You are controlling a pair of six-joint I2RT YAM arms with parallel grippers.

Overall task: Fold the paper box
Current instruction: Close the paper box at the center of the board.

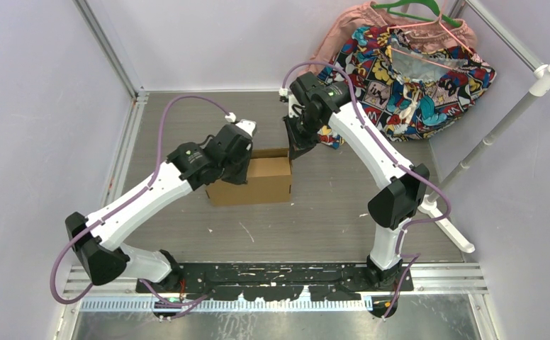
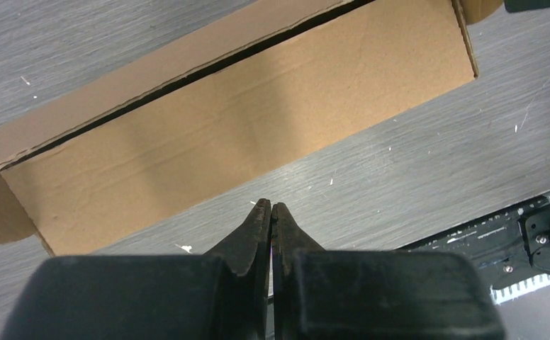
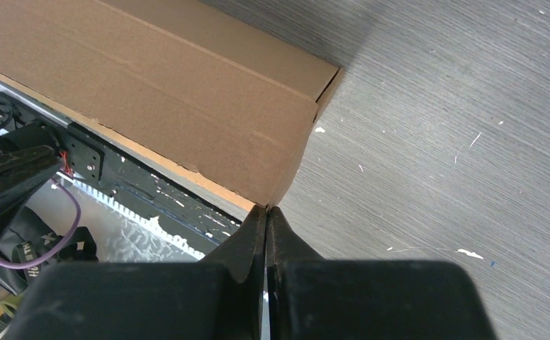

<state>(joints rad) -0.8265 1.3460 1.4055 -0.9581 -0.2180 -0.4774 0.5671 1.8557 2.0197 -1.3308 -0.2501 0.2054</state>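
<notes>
At the near edge of the grey table (image 1: 329,219), both arm bases are bolted to a black mounting plate (image 1: 272,273). Further in, the paper box (image 1: 254,183) is set upright on the table's middle, its plain brown near wall facing the bases. A dark gap is seen between that wall and the panel above it. The left gripper (image 2: 271,205) is pressed together on nothing, held over the box's left part. The right gripper (image 3: 266,209) is closed on the cardboard edge at the box's far right corner. Farthest back, a comic-print cloth (image 1: 407,78) is hung on a pink hanger (image 1: 414,10).
</notes>
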